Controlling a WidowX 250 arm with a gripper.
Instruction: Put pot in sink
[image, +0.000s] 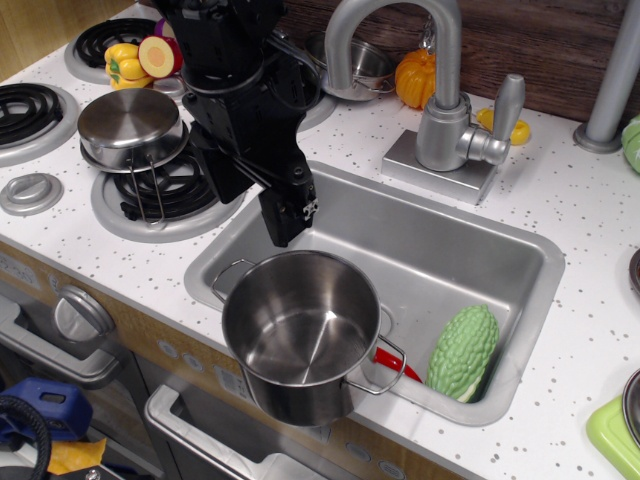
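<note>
From my feed I see the pot (300, 335), a tall polished stainless-steel cylinder with a mirror-bright inner wall and two thin wire loop handles, sitting upright at the front left corner of the sink (520, 255); it overlaps the front rim there, and I cannot tell whether its base rests on the basin floor or on the rim. The sink is a grey brushed-metal rectangle with rounded corners and a flat lip, set into the white speckled desk (570, 200). The hand (288, 215) is a black, blocky piece hanging from the arm just behind and above the pot's rear rim; its tips look apart from the rim, but I cannot tell whether the fingers are spread or pressed together. Inside the basin, toward the right front, a bumpy green bitter gourd (463, 352) leans against the wall, and a glossy red object (395, 362) shows between it and the pot, partly hidden. Behind the sink stands a matte grey arched faucet (440, 90) with a side lever. To the left, a shallow steel pan (130, 125) with a long wire handle sits on a black coil burner (170, 190). Farther back are a ribbed orange pumpkin (415, 78) and a smaller shiny pot (362, 65).
</note>
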